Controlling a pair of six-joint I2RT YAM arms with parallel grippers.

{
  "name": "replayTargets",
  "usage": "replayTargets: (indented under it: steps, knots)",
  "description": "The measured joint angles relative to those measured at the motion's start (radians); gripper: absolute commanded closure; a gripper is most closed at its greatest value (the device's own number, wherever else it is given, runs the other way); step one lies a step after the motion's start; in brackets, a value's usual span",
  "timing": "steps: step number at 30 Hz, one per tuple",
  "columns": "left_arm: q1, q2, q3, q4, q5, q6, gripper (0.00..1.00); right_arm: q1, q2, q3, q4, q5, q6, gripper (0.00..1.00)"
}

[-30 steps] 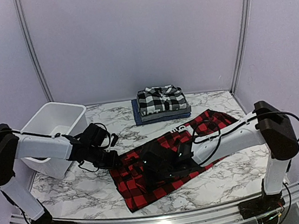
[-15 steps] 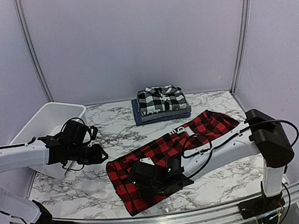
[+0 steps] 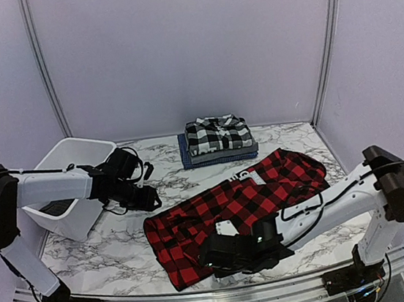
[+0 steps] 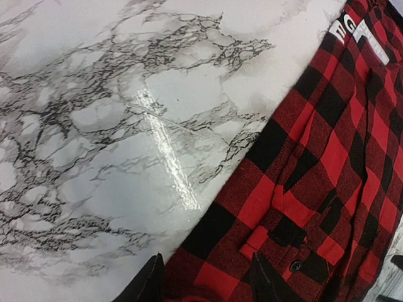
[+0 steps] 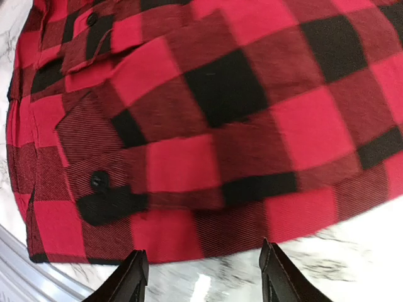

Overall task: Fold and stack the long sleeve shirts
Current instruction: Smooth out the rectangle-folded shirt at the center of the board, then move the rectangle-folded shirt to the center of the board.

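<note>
The red-and-black buffalo check shirt (image 3: 231,205) lies spread across the marble table, its white label at the far edge. It fills the right of the left wrist view (image 4: 315,189) and most of the right wrist view (image 5: 208,126). My left gripper (image 3: 151,202) is open at the shirt's far left edge, its fingertips (image 4: 150,284) straddling the cloth edge. My right gripper (image 3: 214,261) is open at the shirt's near hem, its fingertips (image 5: 133,277) just off the cloth. A folded stack sits at the back, the black-and-white plaid shirt (image 3: 218,133) on top of grey and blue ones (image 3: 217,156).
A white plastic tub (image 3: 73,183) stands at the left edge of the table (image 3: 96,252), close behind my left arm. A metal rail (image 3: 206,301) runs along the near edge.
My right gripper has drawn back from on top of the shirt to its near hem. My left gripper swung out to the left and has come back to the shirt's left edge.
</note>
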Motion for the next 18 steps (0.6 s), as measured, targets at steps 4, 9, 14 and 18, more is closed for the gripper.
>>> replayTargets:
  steps: [4, 9, 14, 18]
  knots:
    - [-0.001, 0.099, 0.076, -0.025, 0.056, 0.077, 0.5, -0.011, -0.123, -0.124, 0.058, -0.016, 0.032, 0.39]
    - [-0.021, 0.206, 0.177, -0.075, 0.079, 0.17, 0.5, 0.007, -0.112, -0.119, 0.147, -0.049, 0.043, 0.39]
    - [-0.033, 0.301, 0.246, -0.113, 0.063, 0.234, 0.5, 0.018, -0.109, -0.174, 0.229, -0.066, 0.108, 0.41]
    - [-0.035, 0.307, 0.259, -0.129, 0.002, 0.245, 0.5, 0.007, -0.211, -0.337, 0.271, -0.053, 0.173, 0.41]
